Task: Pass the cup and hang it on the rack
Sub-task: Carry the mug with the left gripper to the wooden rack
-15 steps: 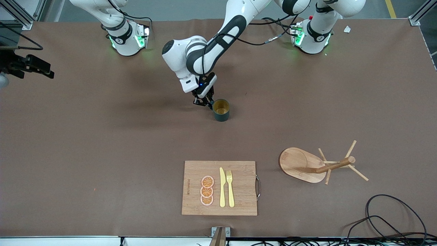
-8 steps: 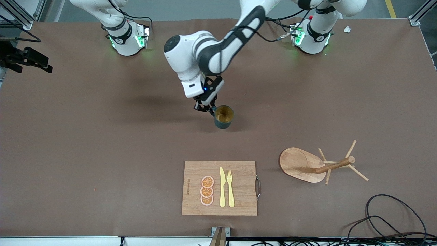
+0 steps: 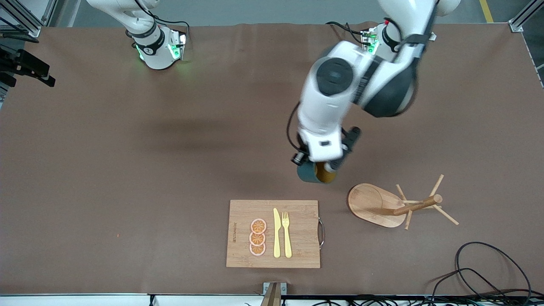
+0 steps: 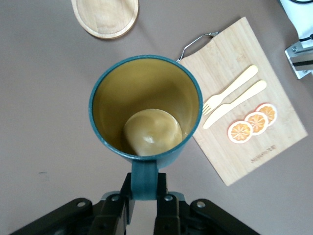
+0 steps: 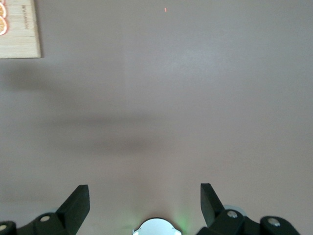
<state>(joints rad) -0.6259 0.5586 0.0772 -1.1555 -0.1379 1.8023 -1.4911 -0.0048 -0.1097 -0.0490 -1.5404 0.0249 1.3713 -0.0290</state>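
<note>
Cup (image 3: 313,173) hangs in the air, held by the left gripper (image 4: 144,196), whose jaws are pinched tight on the cup's small handle. In the front view the left arm comes from its base at the top and bends down over the table (image 3: 127,170). Its big white wrist covers most of the cup, so only a bit of teal side and yellow inside peeks out. The cup is over bare table, between the cutting board (image 3: 297,212) and the rack (image 3: 384,206), and close to the rack's oval base.

The rack stands toward the left arm's end of the table. Its post and thin pegs point away from the cup. The cutting board lies nearer to the front camera than the cup's spot. On it are three orange slices (image 3: 258,237), a yellow knife (image 3: 276,233) and a yellow fork (image 3: 287,233), side by side. A metal handle (image 3: 321,232) sticks out on the board's edge toward the rack. A black cable (image 3: 488,272) curls at the table corner nearest the front camera, past the rack.

The left wrist view looks straight into the cup, with its round yellow bottom showing. Only a piece of the rack's base shows at that picture's edge.

The right gripper (image 5: 145,198) waits over bare table, jaws wide open, holding nothing. In the front view it is cut off at the edge, so only dark parts show there.
</note>
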